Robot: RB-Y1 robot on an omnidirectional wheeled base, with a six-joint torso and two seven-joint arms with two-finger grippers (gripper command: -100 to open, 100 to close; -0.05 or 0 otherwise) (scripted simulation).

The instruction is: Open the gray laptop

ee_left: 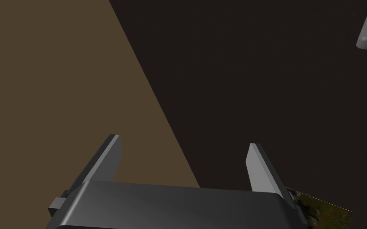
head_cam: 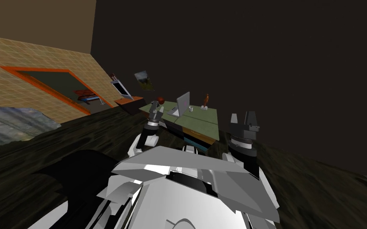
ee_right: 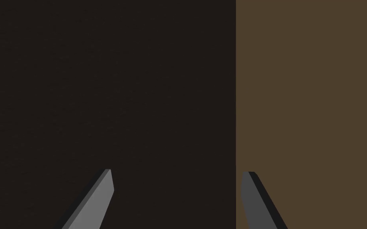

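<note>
Our left gripper (head_cam: pixel 155 106) up by table's left edge, fingers apart, empty; our right gripper (head_cam: pixel 242 117) up near table's right side, fingers apart, empty; neither touching laptop; green table (head_cam: pixel 207 126) just ahead of us; laptop (head_cam: pixel 180 105) on its far left part, lid already standing well up off base; cup (head_cam: pixel 191 108) just beside it; ball (head_cam: pixel 161 99) behind; we judge opening mostly or fully done; left, at most: push lid wider.
</note>
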